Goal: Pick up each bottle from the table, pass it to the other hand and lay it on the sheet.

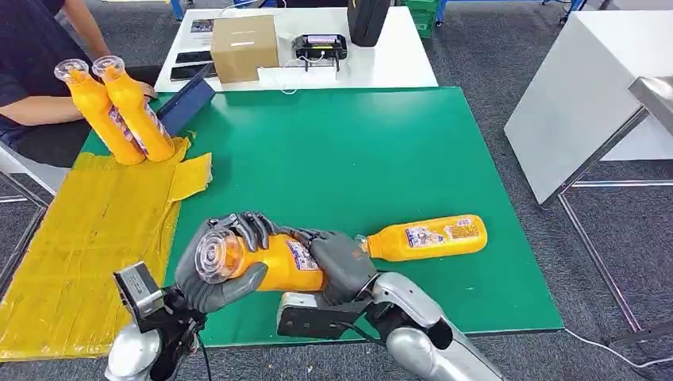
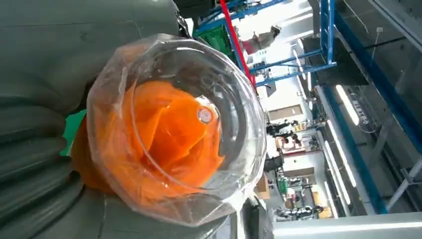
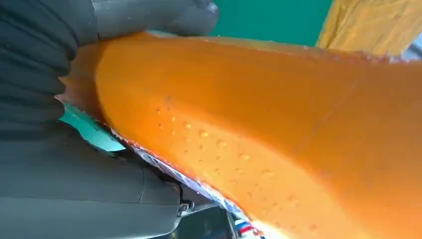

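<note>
Green worktop carries the job at its handover. Nearest, the left hand and right hand both wrap one orange bottle, raised above the mat. Just beyond lies a second bottle, untouched. Farther left, two bottles rest at the yellow sheet's far edge, apparently delivered.

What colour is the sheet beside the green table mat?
The sheet is yellow; the head view shows it best.
</note>
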Controlling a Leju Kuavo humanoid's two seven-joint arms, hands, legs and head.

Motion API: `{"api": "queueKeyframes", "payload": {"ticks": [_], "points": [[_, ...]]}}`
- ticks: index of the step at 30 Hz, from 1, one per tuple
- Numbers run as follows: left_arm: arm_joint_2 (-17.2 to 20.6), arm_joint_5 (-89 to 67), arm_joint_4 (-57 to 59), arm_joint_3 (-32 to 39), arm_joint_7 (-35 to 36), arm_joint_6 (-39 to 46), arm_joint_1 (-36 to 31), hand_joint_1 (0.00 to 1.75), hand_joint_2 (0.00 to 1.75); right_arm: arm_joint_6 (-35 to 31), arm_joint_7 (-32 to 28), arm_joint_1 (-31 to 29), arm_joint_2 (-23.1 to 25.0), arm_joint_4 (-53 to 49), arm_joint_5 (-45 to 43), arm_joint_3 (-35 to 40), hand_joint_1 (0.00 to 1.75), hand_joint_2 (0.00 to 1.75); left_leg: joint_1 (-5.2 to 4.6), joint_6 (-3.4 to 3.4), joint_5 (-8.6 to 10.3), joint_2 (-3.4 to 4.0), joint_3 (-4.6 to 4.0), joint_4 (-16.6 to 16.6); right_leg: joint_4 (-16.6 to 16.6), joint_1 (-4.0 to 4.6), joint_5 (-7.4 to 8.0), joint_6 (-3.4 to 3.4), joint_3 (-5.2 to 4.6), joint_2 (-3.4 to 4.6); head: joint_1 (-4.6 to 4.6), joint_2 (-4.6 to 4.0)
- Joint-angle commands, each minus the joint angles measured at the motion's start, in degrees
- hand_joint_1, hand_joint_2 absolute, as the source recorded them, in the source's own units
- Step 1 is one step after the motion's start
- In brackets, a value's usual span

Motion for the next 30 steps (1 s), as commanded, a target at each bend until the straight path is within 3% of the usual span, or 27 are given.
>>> {"api": "queueKeyframes", "payload": {"ticks": [1,9,14,19,23,30], "points": [[0.29,-15.02,0.0,1.92,-1.93,9.48,-2.98,1.75,1.75,-3.97,3.27,4.77,-0.95,0.16,10.05,-5.92,0.0,0.0,0.06,-0.05,-0.07,-0.26,0.13,0.01,-0.02,0.03,-0.11,-0.07,0.21,0.02,0.02,0.0],[0.56,-25.32,1.68,6.35,-1.58,15.17,-5.82,1.75,1.75,-1.69,3.34,6.56,-3.62,-0.38,9.37,-14.52,0.0,0.0,0.05,-0.05,-0.07,-0.28,0.15,0.04,0.02,0.01,-0.11,-0.08,0.24,0.06,0.0,0.0],[0.79,-27.17,1.54,6.16,-1.62,16.05,-5.71,1.75,1.75,-1.6,3.53,6.79,-3.3,-0.61,9.74,-14.69,0.0,0.0,0.0,0.0,-0.02,-0.13,0.1,-0.01,0.0,-0.03,-0.05,-0.04,0.15,0.09,0.02,0.0],[7.78,-61.28,4.88,4.64,-0.58,30.59,-8.52,1.75,1.75,-1.42,2.99,10.32,-8.76,-5.28,9.58,-22.26,0.0,0.0,0.0,-0.01,-0.01,-0.26,0.09,0.0,0.01,-0.02,-0.09,-0.05,0.17,-0.04,0.0,0.0],[15.47,-77.85,17.81,-1.89,2.92,29.37,-14.34,1.75,1.75,0.42,2.06,10.81,-11.97,-5.02,8.39,-28.37,0.0,0.0,-0.01,-0.03,0.01,-0.47,0.25,-0.07,-0.04,-0.05,-0.13,-0.08,0.36,-0.14,0.0,0.0],[18.04,-80.26,38.7,-8.0,7.67,22.23,-25.03,1.75,1.75,2.69,1.24,7.92,-12.14,3.5,6.08,-32.26,0.0,0.0,0.01,0.02,0.13,-0.27,0.15,-0.05,-0.06,-0.01,0.05,-0.01,0.21,-0.05,0.0,0.0]]}}
